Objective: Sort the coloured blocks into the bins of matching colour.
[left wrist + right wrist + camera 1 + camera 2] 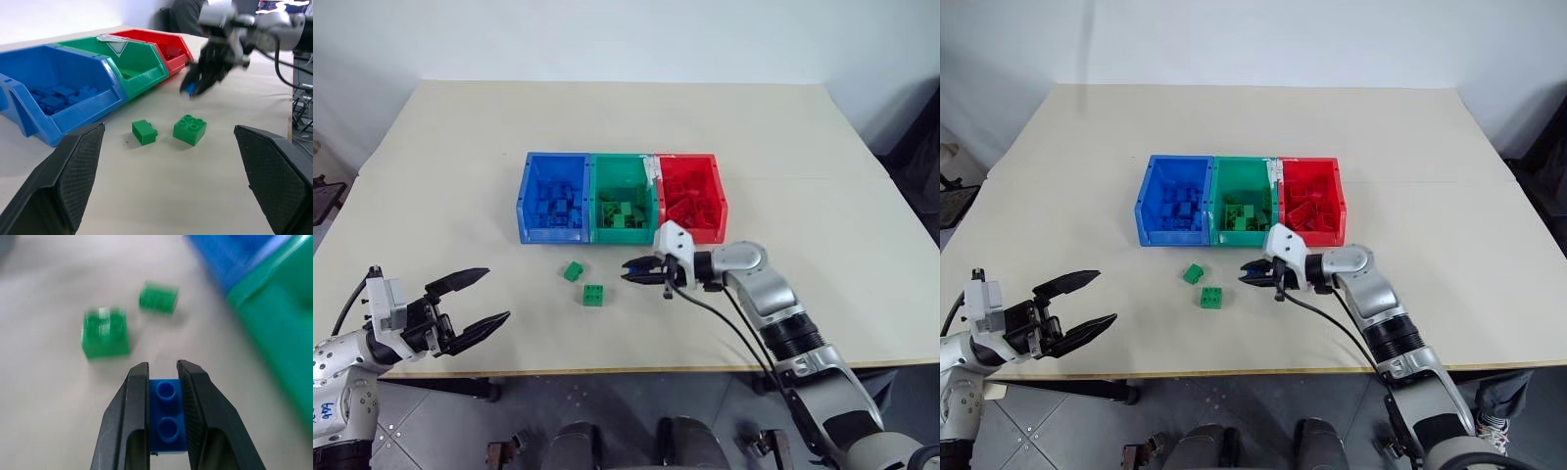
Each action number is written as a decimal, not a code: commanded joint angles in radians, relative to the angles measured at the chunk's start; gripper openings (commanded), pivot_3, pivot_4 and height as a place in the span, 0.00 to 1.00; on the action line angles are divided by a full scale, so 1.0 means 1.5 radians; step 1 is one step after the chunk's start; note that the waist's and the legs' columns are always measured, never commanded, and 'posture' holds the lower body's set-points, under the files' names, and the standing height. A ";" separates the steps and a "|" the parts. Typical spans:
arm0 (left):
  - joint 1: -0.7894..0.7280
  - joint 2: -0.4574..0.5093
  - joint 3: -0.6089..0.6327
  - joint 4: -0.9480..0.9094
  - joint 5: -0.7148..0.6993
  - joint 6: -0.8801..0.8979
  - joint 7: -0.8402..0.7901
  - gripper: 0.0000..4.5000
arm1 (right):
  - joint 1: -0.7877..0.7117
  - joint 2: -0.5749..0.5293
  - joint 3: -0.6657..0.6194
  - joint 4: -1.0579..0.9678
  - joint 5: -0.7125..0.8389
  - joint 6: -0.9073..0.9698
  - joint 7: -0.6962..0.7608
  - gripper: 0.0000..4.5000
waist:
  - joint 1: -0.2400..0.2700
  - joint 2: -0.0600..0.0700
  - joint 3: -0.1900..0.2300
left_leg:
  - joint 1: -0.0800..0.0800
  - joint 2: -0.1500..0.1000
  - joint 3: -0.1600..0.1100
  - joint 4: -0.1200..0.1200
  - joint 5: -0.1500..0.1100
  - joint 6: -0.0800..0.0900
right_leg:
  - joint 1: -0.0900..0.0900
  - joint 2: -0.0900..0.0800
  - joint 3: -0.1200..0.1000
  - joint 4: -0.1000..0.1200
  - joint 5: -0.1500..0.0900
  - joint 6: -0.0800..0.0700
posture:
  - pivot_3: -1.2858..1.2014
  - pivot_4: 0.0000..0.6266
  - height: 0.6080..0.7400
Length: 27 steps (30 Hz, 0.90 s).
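The blue block (pixel 167 416) sits clamped between the right gripper (pixel 164 382) fingers.

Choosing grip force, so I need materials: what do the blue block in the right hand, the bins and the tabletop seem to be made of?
Blue block: hard moulded plastic by its look, glossy, with crisp round studs.
Bins: likely rigid plastic, smooth with a slight sheen, thin moulded walls.
Tabletop: pale, matte, flat board with a thin edge, perhaps laminate or painted wood; the look leaves it open.
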 commanded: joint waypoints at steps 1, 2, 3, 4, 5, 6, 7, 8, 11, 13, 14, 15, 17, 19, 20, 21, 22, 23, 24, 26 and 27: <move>-0.006 0.001 0.004 0.000 -0.005 -0.012 -0.007 1.00 | -0.055 0.016 -0.035 -0.045 0.050 0.040 -0.014 0.11 | -0.001 0.000 0.000 | 0.000 0.000 0.000 0.000 0.000 0.000 | 0.000 0.000 0.000 0.000 0.000 0.000 | 0.52 0.24 1.00; -0.007 0.001 0.004 0.001 -0.004 -0.012 -0.008 1.00 | -0.072 0.024 -0.041 -0.040 0.055 0.043 -0.024 0.11 | -0.001 0.000 0.000 | 0.000 0.000 0.000 0.000 0.000 0.000 | 0.000 0.000 0.000 0.000 0.000 0.000 | 0.52 0.24 1.00; -0.009 0.002 0.004 0.003 -0.004 -0.013 -0.009 1.00 | -0.104 0.042 -0.045 -0.011 0.049 0.032 -0.045 0.11 | -0.002 0.000 0.000 | 0.000 0.000 0.000 0.000 0.000 0.000 | 0.000 0.000 0.000 0.000 0.000 0.000 | 0.52 0.24 1.00; -0.010 0.001 0.004 0.004 -0.003 -0.014 -0.010 1.00 | -0.125 0.055 -0.046 0.012 0.043 0.022 -0.059 0.11 | -0.003 0.000 0.000 | 0.000 0.000 0.001 0.000 0.000 0.000 | -0.001 0.000 0.000 0.000 0.000 0.000 | 0.52 0.24 1.00; -0.011 0.001 0.004 0.006 -0.002 -0.015 -0.010 1.00 | -0.151 0.071 -0.045 0.044 0.034 0.013 -0.076 0.11 | -0.004 0.000 0.000 | 0.000 0.000 0.001 0.000 0.000 0.000 | -0.002 0.000 0.000 0.002 0.000 0.000 | 0.52 0.24 1.00; -0.012 0.001 0.004 0.007 -0.002 -0.016 -0.011 1.00 | -0.169 0.081 -0.045 0.067 0.028 0.006 -0.086 0.11 | -0.004 0.000 0.000 | 0.000 0.000 0.001 0.000 0.000 0.000 | -0.002 0.000 0.001 0.003 0.000 0.000 | 0.52 0.24 1.00; -0.013 0.001 0.004 0.007 -0.002 -0.016 -0.011 1.00 | -0.193 0.100 -0.047 0.099 0.025 -0.011 -0.100 0.11 | -0.005 0.000 0.000 | 0.000 0.000 0.001 0.000 0.000 0.000 | -0.003 0.000 0.000 0.004 0.000 0.000 | 0.52 0.24 1.00; -0.014 0.001 0.003 0.008 -0.001 -0.017 -0.012 1.00 | -0.218 0.120 -0.049 0.134 0.022 -0.028 -0.114 0.11 | -0.006 0.000 0.000 | 0.000 0.000 0.001 -0.001 0.000 0.000 | -0.004 0.000 0.001 0.005 0.000 0.000 | 0.52 0.24 1.00; -0.015 -0.002 0.005 0.006 0.000 -0.024 -0.007 1.00 | -0.311 0.194 -0.051 0.294 -0.013 -0.107 -0.192 0.11 | -0.013 0.000 0.000 | -0.001 0.000 0.001 -0.001 0.000 0.000 | -0.005 0.001 0.000 0.006 0.000 0.000 | 0.52 0.24 1.00; -0.014 -0.003 0.005 0.004 0.000 -0.027 -0.005 1.00 | -0.358 0.227 -0.058 0.390 -0.033 -0.158 -0.238 0.11 | -0.017 -0.001 0.000 | -0.001 -0.001 0.002 -0.001 0.000 -0.001 | -0.006 0.001 0.000 0.008 0.000 0.000 | 0.52 0.24 1.00; -0.013 -0.004 0.005 0.002 0.000 -0.028 -0.004 1.00 | -0.378 0.241 -0.065 0.429 -0.036 -0.179 -0.254 0.11 | -0.018 -0.001 0.000 | 0.000 -0.001 0.001 -0.001 0.000 -0.001 | -0.007 0.001 0.000 0.010 0.000 0.000 | 0.52 0.24 1.00; -0.012 -0.005 0.005 0.000 0.000 -0.029 -0.002 1.00 | -0.394 0.254 -0.070 0.460 -0.039 -0.199 -0.267 0.11 | -0.018 -0.001 0.000 | 0.000 -0.001 0.001 -0.001 0.000 -0.001 | -0.007 0.001 0.000 0.011 0.000 0.000 | 0.52 0.24 1.00; -0.009 -0.008 0.005 -0.004 0.000 -0.031 0.002 1.00 | -0.426 0.283 -0.087 0.510 -0.034 -0.226 -0.289 0.18 | -0.018 0.000 0.000 | -0.001 -0.001 0.000 -0.001 0.000 -0.001 | -0.007 0.001 0.001 0.011 0.000 0.000 | 0.52 0.24 1.00; -0.009 -0.009 0.005 -0.006 0.001 -0.033 0.005 1.00 | -0.445 0.303 -0.090 0.546 -0.044 -0.250 -0.306 0.32 | -0.019 0.000 0.000 | -0.001 -0.001 0.000 -0.001 0.000 -0.001 | -0.007 0.001 0.001 0.011 0.000 0.000 | 0.52 0.24 1.00; -0.010 -0.009 0.005 -0.006 0.001 -0.035 0.007 1.00 | -0.450 0.308 -0.090 0.559 -0.055 -0.275 -0.322 0.40 | -0.019 0.000 0.000 | -0.001 -0.001 0.000 -0.001 0.000 -0.001 | -0.007 0.001 0.001 0.011 0.000 0.000 | 0.52 0.24 1.00; -0.011 -0.009 0.006 -0.006 0.001 -0.036 0.008 1.00 | -0.456 0.310 -0.093 0.572 -0.063 -0.297 -0.342 0.47 | -0.019 0.000 0.000 | -0.001 -0.001 0.000 -0.001 0.000 -0.001 | -0.007 0.001 0.001 0.011 0.000 0.000 | 0.52 0.24 1.00; -0.012 -0.008 0.006 -0.007 0.001 -0.036 0.010 1.00 | -0.462 0.310 -0.099 0.584 -0.067 -0.305 -0.365 0.55 | -0.018 0.000 0.000 | -0.001 -0.001 0.000 -0.001 0.000 -0.001 | -0.007 0.001 0.002 0.011 0.000 0.000 | 0.52 0.24 1.00; -0.012 -0.008 0.006 -0.007 0.001 -0.037 0.011 1.00 | -0.466 0.307 -0.101 0.592 -0.073 -0.316 -0.376 0.62 | -0.017 0.001 0.001 | -0.001 -0.001 0.000 -0.001 0.000 -0.001 | -0.007 0.001 0.002 0.011 0.000 0.000 | 0.52 0.24 1.00; -0.012 -0.007 0.006 -0.007 0.000 -0.037 0.012 1.00 | -0.467 0.302 -0.104 0.598 -0.077 -0.324 -0.382 0.70 | -0.017 0.001 0.001 | -0.001 -0.001 0.000 -0.001 0.000 -0.001 | -0.007 0.001 0.003 0.011 0.000 0.000 | 0.52 0.24 1.00; -0.012 -0.008 0.005 -0.008 0.000 -0.037 0.014 1.00 | -0.464 0.288 -0.116 0.601 -0.074 -0.337 -0.375 0.70 | -0.018 0.000 0.001 | -0.001 -0.001 0.000 -0.001 0.000 -0.001 | -0.007 0.001 0.005 0.011 0.000 0.000 | 0.52 0.24 1.00; -0.012 -0.008 0.004 -0.008 0.000 -0.038 0.014 1.00 | -0.459 0.280 -0.119 0.599 -0.074 -0.344 -0.369 0.70 | -0.018 0.000 0.001 | -0.001 -0.001 0.000 -0.001 0.000 -0.001 | -0.007 0.001 0.006 0.011 0.000 0.000 | 0.52 0.24 1.00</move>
